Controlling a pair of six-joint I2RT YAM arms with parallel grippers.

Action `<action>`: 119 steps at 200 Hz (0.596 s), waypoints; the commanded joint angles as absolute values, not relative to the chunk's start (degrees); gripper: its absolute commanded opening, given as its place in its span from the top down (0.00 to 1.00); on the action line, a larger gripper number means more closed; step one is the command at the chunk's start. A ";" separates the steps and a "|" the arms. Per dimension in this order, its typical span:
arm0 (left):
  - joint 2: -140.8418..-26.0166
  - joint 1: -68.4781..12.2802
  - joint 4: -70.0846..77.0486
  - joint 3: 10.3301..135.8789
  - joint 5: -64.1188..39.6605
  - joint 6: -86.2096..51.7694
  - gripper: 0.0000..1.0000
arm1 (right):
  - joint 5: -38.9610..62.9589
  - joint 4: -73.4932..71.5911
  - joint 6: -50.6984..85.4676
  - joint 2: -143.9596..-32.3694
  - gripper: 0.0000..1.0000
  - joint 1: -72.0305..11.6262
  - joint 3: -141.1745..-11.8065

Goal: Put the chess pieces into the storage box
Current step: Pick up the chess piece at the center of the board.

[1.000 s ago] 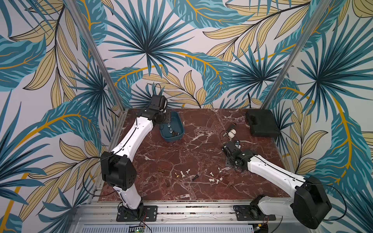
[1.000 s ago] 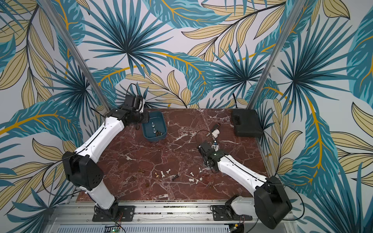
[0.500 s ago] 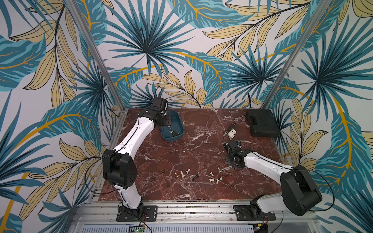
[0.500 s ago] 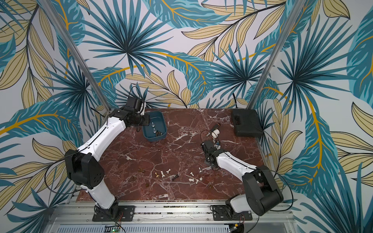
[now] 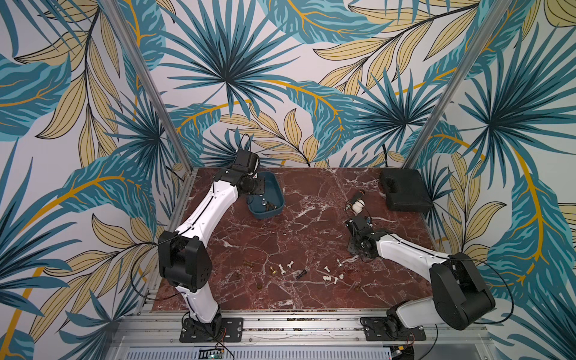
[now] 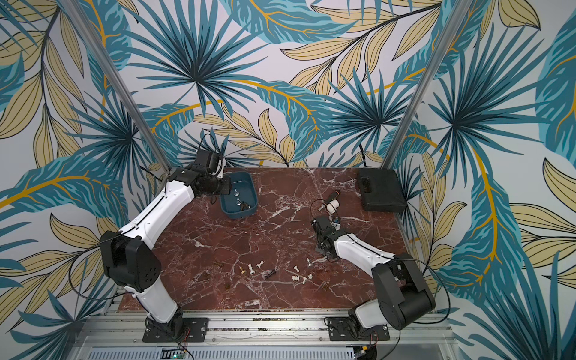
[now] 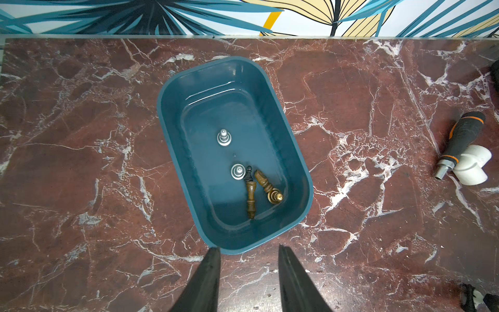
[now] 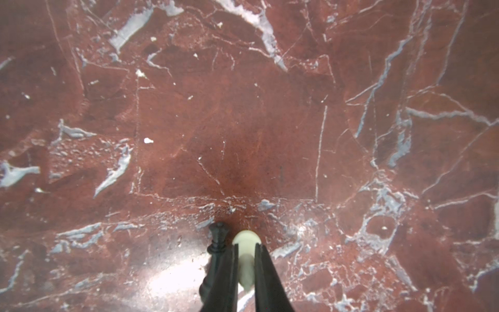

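Red marble with white veins makes up the surface (image 5: 311, 199). A flat black case (image 5: 405, 191) lies in its far right corner. The teal storage box (image 5: 278, 187) sits near the far left corner, open on top, its long sides slanted to the surface's edges.

The left gripper (image 7: 248, 250) hangs over the box's near short end with its jaws apart and nothing between them. The right gripper (image 8: 246, 247) is low over the right half of the surface, and its jaws are clamped on a white piece (image 8: 245, 266). A black piece (image 8: 219, 237) lies just beside the outside of one finger.

A black-handled tool (image 7: 461, 140) lies against a white fitting (image 7: 474, 167) between the box and the case.

Inside the box two silver pieces (image 7: 223, 137) stand upright. Two brown pieces (image 7: 251, 200) lie on their sides with a gold piece (image 7: 276, 195) and a small dark one beside them. Loose pieces (image 5: 326, 268), white, gold and dark, are scattered in a band along the near edge.
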State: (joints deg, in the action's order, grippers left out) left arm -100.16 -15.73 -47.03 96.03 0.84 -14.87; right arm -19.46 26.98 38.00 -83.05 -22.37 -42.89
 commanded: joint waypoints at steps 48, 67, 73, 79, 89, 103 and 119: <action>-98.17 -15.88 -48.72 95.70 0.85 -14.95 0.60 | -21.44 42.05 33.45 -77.62 0.98 -23.70 -53.73; -96.08 -15.89 -48.93 94.35 1.10 -14.83 0.60 | -21.20 45.97 31.39 -79.48 0.98 -25.81 -62.42; -95.31 -15.90 -48.93 93.82 1.26 -14.82 0.60 | -20.74 46.85 30.65 -81.02 0.98 -26.65 -65.53; -94.46 -15.87 -48.95 93.14 1.44 -14.85 0.60 | -20.13 47.50 30.14 -82.86 0.98 -27.45 -68.88; -93.05 -15.84 -48.95 91.85 1.78 -14.85 0.60 | -18.70 47.86 29.09 -86.38 0.98 -29.02 -74.41; -90.92 -15.75 -49.03 89.73 2.47 -15.24 0.60 | -16.65 47.04 27.97 -92.14 0.98 -31.02 -81.99; -88.20 -15.56 -48.74 86.77 2.88 -15.71 0.60 | -15.08 44.33 26.52 -98.54 0.98 -32.84 -89.60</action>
